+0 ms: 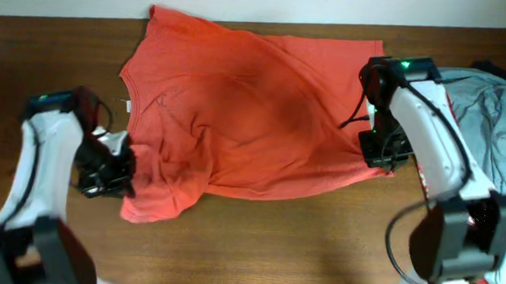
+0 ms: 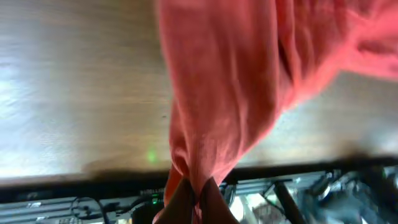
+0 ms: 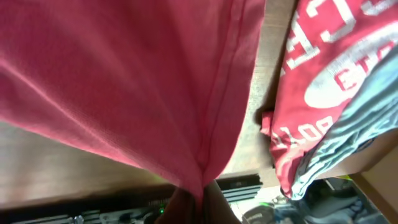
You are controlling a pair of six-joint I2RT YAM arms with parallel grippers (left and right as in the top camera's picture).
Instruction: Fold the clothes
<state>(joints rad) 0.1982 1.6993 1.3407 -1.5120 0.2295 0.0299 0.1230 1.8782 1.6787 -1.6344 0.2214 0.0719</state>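
The T-shirt (image 1: 255,116) lay spread across the tabletop (image 1: 273,240), orange-red, reaching from the far edge to about the middle. Its collar pointed left and its hem right, and only faint marks showed on the chest. One sleeve trailed toward the near left, crumpled.

The left claw (image 1: 124,165) sat at the shirt's left side, by that near sleeve. It was closed tight on a pinch of the cloth. In the left wrist view the fabric ran up from the fingertips (image 2: 186,202) in a gathered, taut fold.

The right claw (image 1: 384,150) was at the shirt's right edge, closed on the hem. In the right wrist view a stitched seam ran down into the fingers (image 3: 186,205), with cloth draped to either side.

Just right of that arm lay a heap of three more garments, one of them dark. A red shirt (image 3: 323,93) with white lettering lay beneath a grey shirt (image 1: 492,113). The heap sat at the tabletop's right end, beside the T-shirt; whether they touched I could not tell.
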